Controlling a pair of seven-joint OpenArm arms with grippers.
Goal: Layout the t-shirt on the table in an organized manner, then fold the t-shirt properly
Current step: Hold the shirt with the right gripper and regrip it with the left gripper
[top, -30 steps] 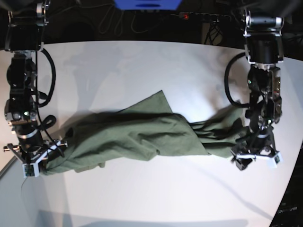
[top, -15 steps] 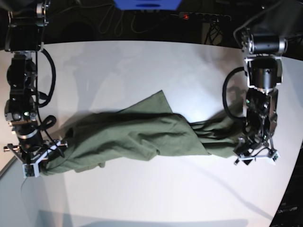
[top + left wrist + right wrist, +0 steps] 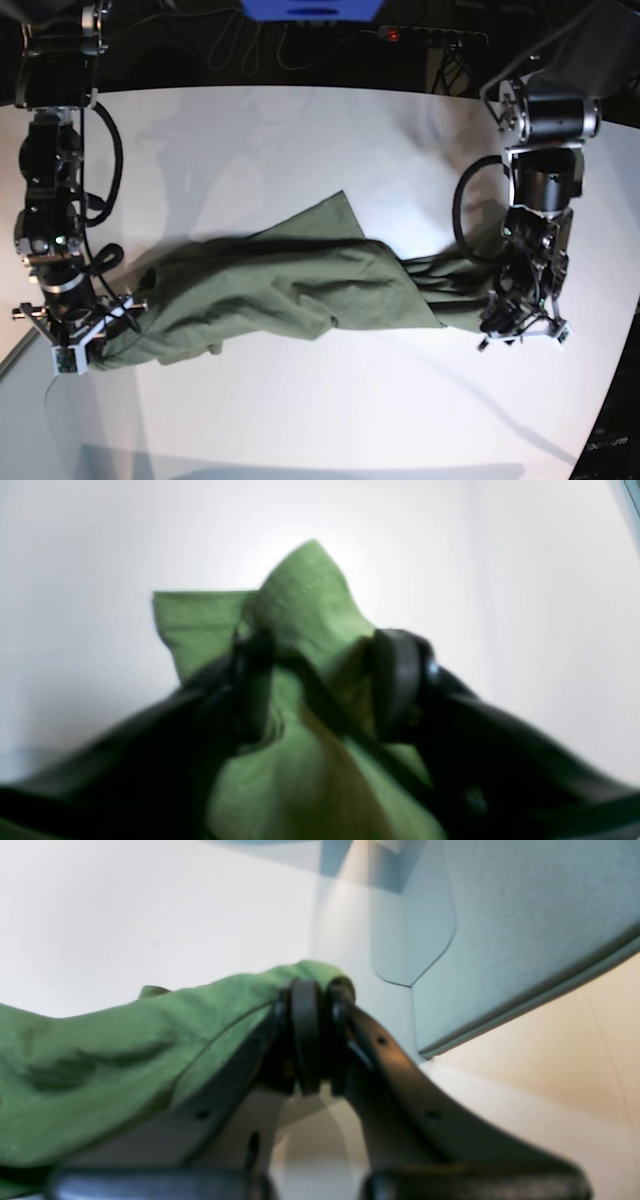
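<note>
The olive-green t-shirt point(image 3: 290, 285) lies bunched in a long, wrinkled band across the white table point(image 3: 300, 150). At the band's right end, my left gripper point(image 3: 520, 325) has come down on the twisted cloth. In the left wrist view the left gripper point(image 3: 320, 680) has a fold of the t-shirt point(image 3: 310, 590) between its still-open black pads, and the cloth peaks beyond the tips. At the band's left end sits my right gripper point(image 3: 85, 340). The right wrist view shows the right gripper point(image 3: 322, 1005) shut on an edge of the t-shirt point(image 3: 100, 1055).
The table's curved edge runs close to the right gripper, with a grey floor panel point(image 3: 500, 915) beyond it. A power strip point(image 3: 430, 35), cables and a blue object point(image 3: 310, 10) lie behind the table's far edge. Bare white tabletop point(image 3: 330, 400) stretches in front of the shirt.
The left arm swung inward and its gripper lowered onto the shirt's right end, jaws narrowing on the cloth. The right arm and the shirt's left end stayed put.
</note>
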